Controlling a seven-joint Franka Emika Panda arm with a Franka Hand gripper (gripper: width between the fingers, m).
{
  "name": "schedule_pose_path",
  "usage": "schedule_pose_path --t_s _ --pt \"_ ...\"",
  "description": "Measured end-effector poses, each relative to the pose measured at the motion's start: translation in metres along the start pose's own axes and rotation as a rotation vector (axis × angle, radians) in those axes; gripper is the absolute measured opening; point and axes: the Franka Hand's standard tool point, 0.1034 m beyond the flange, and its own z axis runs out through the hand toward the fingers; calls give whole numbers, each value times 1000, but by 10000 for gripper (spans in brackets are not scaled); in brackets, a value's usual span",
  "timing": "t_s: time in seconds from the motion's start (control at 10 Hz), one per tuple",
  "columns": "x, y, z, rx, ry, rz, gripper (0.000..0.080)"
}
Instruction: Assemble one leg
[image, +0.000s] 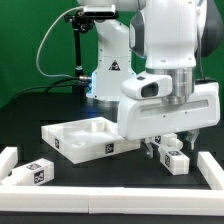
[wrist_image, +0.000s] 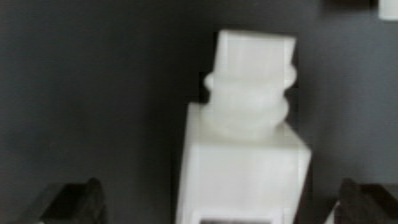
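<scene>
A white square-sectioned leg (image: 174, 159) with black-and-white tags lies on the black table, at the exterior view's right. In the wrist view the leg (wrist_image: 246, 140) fills the middle, its narrower stepped end pointing away from the fingers. My gripper (image: 170, 148) hangs just above the leg. Its two black fingertips (wrist_image: 77, 202) stand wide apart on either side of the leg, with dark gaps between each tip and the leg. The gripper (wrist_image: 222, 205) is open and holds nothing.
A wide white square panel with a raised rim (image: 70, 142) lies to the exterior view's left of the gripper. Another white tagged piece (image: 38, 172) lies at the front left. A white bar (image: 209, 172) lies at the far right.
</scene>
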Motion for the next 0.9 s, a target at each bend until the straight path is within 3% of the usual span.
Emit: schedule_pose_path --t_s 0.3,0.5,0.6,0.7,0.9 --pt "-3 5 8 1 2 -8 649" --pt "-3 4 8 1 1 -9 426" --pt "-3 4 8 1 1 -9 426" --pt "-2 4 7 1 -1 -9 282" --pt "2 -5 -20 5 -31 14 284"
